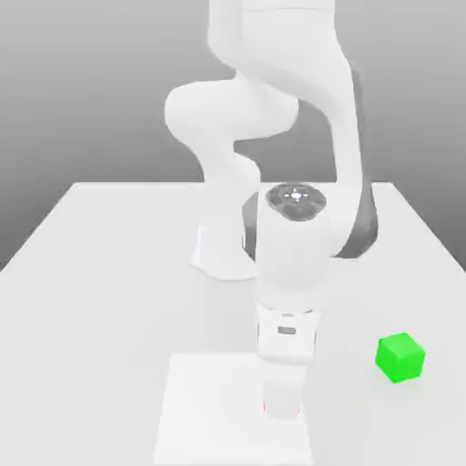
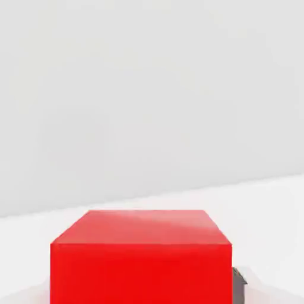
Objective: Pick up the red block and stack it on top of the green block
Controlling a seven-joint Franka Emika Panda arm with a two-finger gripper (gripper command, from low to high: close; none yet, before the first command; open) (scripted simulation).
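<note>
While the white arm reaches down to the table, its gripper hides the fingers — their state cannot be told; the red block sits beneath the hand — green block well apart toward the exterior view's right.

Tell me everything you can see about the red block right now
The red block is a plain, solid-red cube with flat, smooth faces and crisp edges, no markings. In the hand view it sits upright and square-on, its top face lit paler than its front. It looks to rest on the white table; a small grey part shows right beside one lower corner. In the exterior view the arm's hand stands directly over it, leaving just thin red slivers visible at the gripper. The green block sits apart.
</note>
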